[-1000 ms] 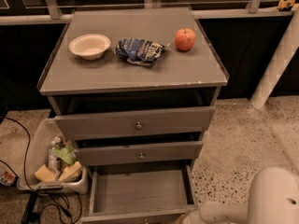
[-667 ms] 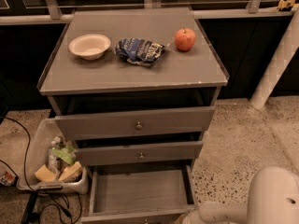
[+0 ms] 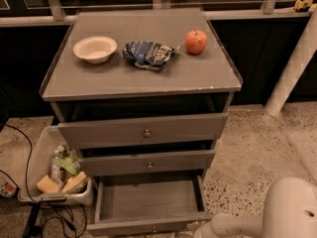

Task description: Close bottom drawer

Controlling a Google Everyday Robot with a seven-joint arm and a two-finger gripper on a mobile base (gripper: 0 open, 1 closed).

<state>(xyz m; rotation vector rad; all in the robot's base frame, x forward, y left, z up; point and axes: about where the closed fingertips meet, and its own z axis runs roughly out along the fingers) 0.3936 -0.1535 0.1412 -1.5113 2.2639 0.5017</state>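
Note:
The grey wooden cabinet [image 3: 141, 76] has three drawers. The bottom drawer [image 3: 148, 200] is pulled far out, showing its empty plank floor. Its plain front [image 3: 143, 227] lies at the lower edge of the view, and its knob is barely visible there. The middle drawer [image 3: 147, 162] and the top drawer [image 3: 143, 130] stand slightly open, each with a small round knob. My white arm [image 3: 277, 214] comes in from the lower right. The gripper [image 3: 198, 230] sits at its end by the bottom drawer's front right corner, mostly cut off by the lower edge of the view.
On the cabinet top are a white bowl [image 3: 95, 48], a crumpled chip bag [image 3: 147, 53] and a red apple [image 3: 196, 41]. A clear bin [image 3: 54, 175] of items and some cables [image 3: 29, 217] lie on the floor to the left. A white post [image 3: 292, 63] leans at the right.

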